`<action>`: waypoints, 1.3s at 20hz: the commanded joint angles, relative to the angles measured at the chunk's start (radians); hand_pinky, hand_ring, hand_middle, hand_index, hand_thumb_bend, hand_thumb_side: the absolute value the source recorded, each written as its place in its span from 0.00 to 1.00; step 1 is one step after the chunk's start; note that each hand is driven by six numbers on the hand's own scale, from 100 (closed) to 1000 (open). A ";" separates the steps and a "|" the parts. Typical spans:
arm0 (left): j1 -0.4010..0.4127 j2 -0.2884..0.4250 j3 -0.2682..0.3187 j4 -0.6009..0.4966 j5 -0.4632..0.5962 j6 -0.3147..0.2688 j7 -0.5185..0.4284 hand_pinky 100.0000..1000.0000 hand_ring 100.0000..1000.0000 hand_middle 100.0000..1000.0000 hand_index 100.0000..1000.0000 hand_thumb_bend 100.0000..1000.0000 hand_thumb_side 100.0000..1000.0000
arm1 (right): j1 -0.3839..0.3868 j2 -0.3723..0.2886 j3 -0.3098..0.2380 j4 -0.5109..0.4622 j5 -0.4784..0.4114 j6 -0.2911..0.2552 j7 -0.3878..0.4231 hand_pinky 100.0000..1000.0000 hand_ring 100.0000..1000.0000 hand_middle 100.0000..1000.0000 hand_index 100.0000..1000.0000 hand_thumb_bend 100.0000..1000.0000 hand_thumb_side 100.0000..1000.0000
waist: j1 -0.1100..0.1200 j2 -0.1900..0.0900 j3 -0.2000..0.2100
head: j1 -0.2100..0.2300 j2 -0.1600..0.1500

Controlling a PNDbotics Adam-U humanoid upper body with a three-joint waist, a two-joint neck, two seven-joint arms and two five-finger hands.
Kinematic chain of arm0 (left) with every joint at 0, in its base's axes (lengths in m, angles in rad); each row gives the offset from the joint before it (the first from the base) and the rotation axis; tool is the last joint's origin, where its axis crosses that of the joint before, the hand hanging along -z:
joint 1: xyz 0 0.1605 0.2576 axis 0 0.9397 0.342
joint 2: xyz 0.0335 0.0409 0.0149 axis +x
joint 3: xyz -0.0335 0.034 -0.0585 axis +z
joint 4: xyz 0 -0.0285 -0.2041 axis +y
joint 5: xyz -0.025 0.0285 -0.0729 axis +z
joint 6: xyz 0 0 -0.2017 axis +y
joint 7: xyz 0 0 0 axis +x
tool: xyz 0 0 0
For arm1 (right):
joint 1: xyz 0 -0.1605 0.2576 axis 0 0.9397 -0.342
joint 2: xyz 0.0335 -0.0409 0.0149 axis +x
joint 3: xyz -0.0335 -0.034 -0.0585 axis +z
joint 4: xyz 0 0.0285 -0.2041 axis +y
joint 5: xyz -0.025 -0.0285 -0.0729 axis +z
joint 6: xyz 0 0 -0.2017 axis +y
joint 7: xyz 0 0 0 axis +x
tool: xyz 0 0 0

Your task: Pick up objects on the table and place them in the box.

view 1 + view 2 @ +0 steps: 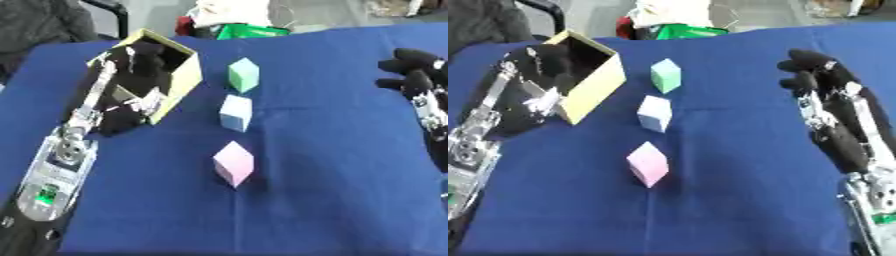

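The table (pixel 332 175) is covered with a smooth dark blue cloth. An open box (pixel 179 75) of pale yellow, flat-walled card stands at 10 o'clock; its interior is dark and its contents cannot be made out. Three matte cubes sit in a line near the centre, apart from one another: a green cube (pixel 243 75) at 12 o'clock, a pale blue cube (pixel 235 113) at the middle and a pink cube (pixel 234 163) at 6 o'clock, each standing askew with a corner toward the camera. The left hand (pixel 131 65), black with silver links, is over the box opening; whether its fingers are curled or hold anything cannot be told. The right hand (pixel 833 107) is held in the air at 3 o'clock, well apart from the cubes, fingers extended and relaxed, holding nothing. Its forearm is cut off by the frame edge.
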State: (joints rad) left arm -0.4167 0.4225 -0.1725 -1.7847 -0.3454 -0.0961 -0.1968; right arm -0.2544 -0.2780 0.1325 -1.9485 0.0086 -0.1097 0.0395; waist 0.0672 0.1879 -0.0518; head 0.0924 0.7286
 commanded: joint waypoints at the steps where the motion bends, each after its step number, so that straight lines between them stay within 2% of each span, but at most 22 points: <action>1: -0.047 0.087 -0.047 0.015 -0.021 -0.015 -0.088 0.66 0.63 0.60 0.80 0.23 0.48 | -0.006 -0.013 -0.005 -0.018 -0.003 -0.001 0.001 0.76 0.84 0.68 0.83 0.00 0.59 | 0.000 -0.018 -0.004 | 0.001 0.002; 6: -0.128 0.156 -0.149 0.063 -0.005 -0.060 -0.235 0.67 0.64 0.61 0.81 0.26 0.44 | -0.005 -0.016 -0.002 -0.018 -0.004 -0.001 0.004 0.76 0.84 0.68 0.83 0.00 0.59 | 0.004 -0.022 -0.013 | 0.005 0.006; 12: -0.228 0.173 -0.247 0.136 -0.003 -0.105 -0.361 0.70 0.67 0.64 0.82 0.31 0.34 | -0.006 -0.019 0.002 -0.018 -0.005 0.000 0.008 0.76 0.84 0.68 0.83 0.00 0.59 | 0.007 -0.025 -0.022 | 0.006 0.008; 17: -0.293 0.148 -0.290 0.202 -0.046 -0.161 -0.416 0.73 0.70 0.66 0.85 0.45 0.20 | -0.006 -0.020 0.004 -0.018 -0.006 0.000 0.011 0.76 0.84 0.68 0.83 0.00 0.59 | 0.008 -0.027 -0.027 | 0.006 0.008; 21: -0.333 0.121 -0.315 0.245 -0.082 -0.214 -0.451 0.74 0.71 0.68 0.86 0.45 0.14 | -0.006 -0.020 0.006 -0.017 -0.006 0.000 0.013 0.76 0.84 0.68 0.83 0.00 0.59 | 0.008 -0.027 -0.031 | 0.008 0.008; 26: -0.363 0.083 -0.330 0.297 -0.121 -0.254 -0.472 0.75 0.72 0.69 0.87 0.45 0.13 | -0.006 -0.020 0.007 -0.017 -0.007 0.000 0.014 0.76 0.84 0.68 0.83 0.00 0.59 | 0.008 -0.026 -0.034 | 0.009 0.008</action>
State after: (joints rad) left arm -0.7577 0.5011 -0.5042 -1.4907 -0.4553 -0.3383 -0.6651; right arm -0.2537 -0.2799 0.1417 -1.9485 0.0071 -0.1076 0.0506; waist 0.0783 0.1782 -0.0859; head 0.0993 0.7348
